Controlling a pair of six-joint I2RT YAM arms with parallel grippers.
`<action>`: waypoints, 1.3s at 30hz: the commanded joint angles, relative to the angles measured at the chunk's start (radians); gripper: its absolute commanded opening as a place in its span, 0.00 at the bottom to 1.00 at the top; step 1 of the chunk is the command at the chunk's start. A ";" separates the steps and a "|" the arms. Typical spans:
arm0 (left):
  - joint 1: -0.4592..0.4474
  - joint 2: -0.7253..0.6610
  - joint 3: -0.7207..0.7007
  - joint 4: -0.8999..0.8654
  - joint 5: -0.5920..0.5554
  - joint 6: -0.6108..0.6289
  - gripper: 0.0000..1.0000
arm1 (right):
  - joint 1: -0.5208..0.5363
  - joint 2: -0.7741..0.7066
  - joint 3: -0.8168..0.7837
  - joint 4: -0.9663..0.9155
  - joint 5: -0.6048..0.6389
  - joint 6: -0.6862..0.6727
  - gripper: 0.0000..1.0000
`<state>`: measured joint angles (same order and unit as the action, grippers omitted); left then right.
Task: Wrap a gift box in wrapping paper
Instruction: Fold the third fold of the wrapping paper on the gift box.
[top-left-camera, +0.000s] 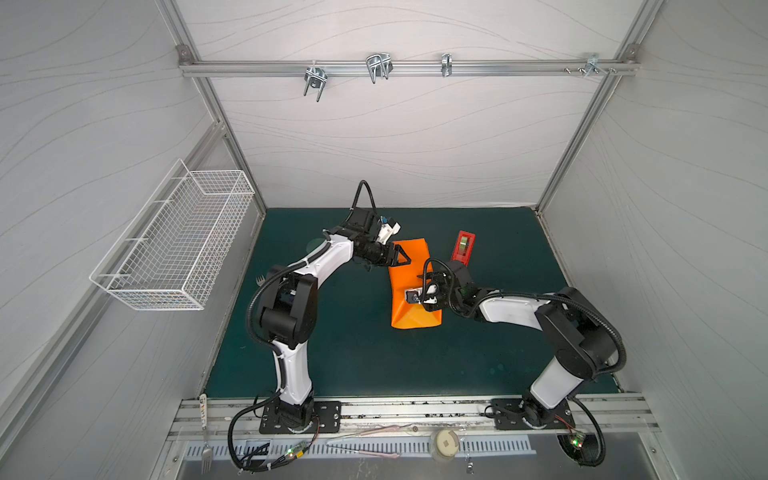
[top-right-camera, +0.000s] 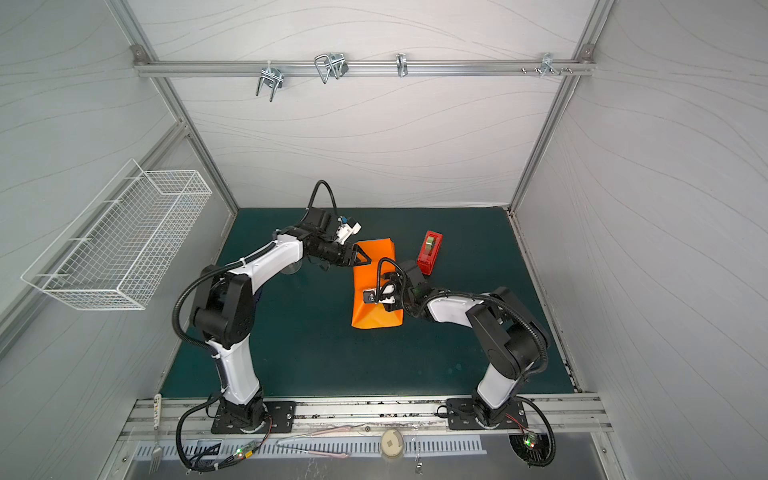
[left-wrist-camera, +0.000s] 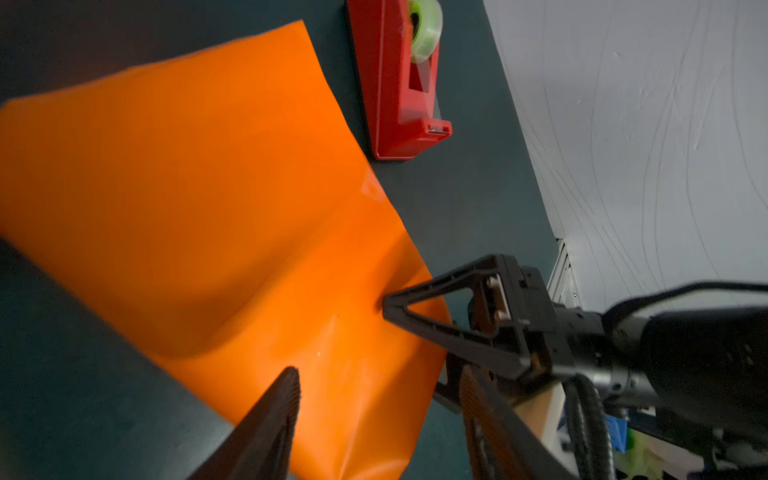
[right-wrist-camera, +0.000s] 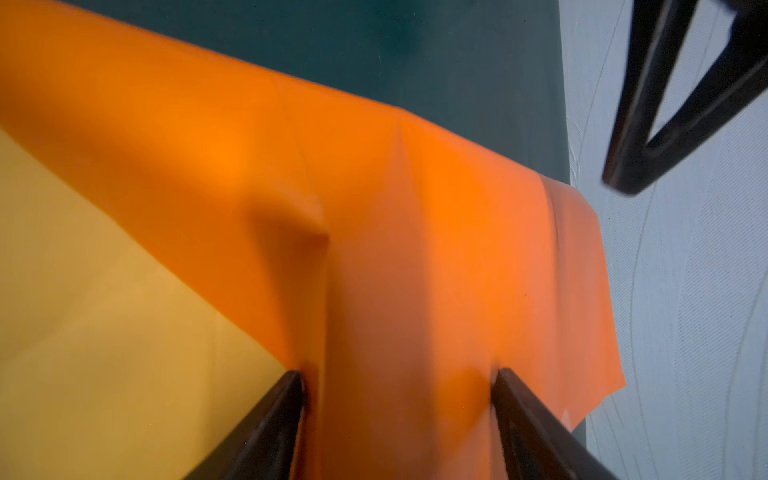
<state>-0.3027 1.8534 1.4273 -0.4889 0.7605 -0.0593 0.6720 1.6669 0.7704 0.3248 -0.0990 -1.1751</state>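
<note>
The wrapping paper is pressed over the gift box by the spread right end effector, the left end effector spread and empty; taping is judged next.

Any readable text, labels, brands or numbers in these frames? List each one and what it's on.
No text can be read in any view.
On the white strip at the front left: coloured marks, too small to read.
On the tape dispenser: no label or brand visible.
On the wrapping paper: plain, no print.
</note>
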 joint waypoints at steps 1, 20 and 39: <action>0.047 -0.112 -0.132 0.134 0.005 0.175 0.65 | -0.011 -0.013 -0.027 -0.115 -0.063 0.028 0.73; -0.160 -0.246 -0.490 0.541 -0.216 0.658 0.66 | -0.105 -0.040 -0.004 -0.206 -0.264 0.163 0.73; -0.215 -0.179 -0.544 0.590 -0.373 0.818 0.58 | -0.182 -0.122 0.076 -0.367 -0.428 0.258 0.79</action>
<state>-0.5121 1.6611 0.8978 0.0685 0.4278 0.7044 0.4992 1.5787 0.8207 0.0471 -0.4583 -0.9421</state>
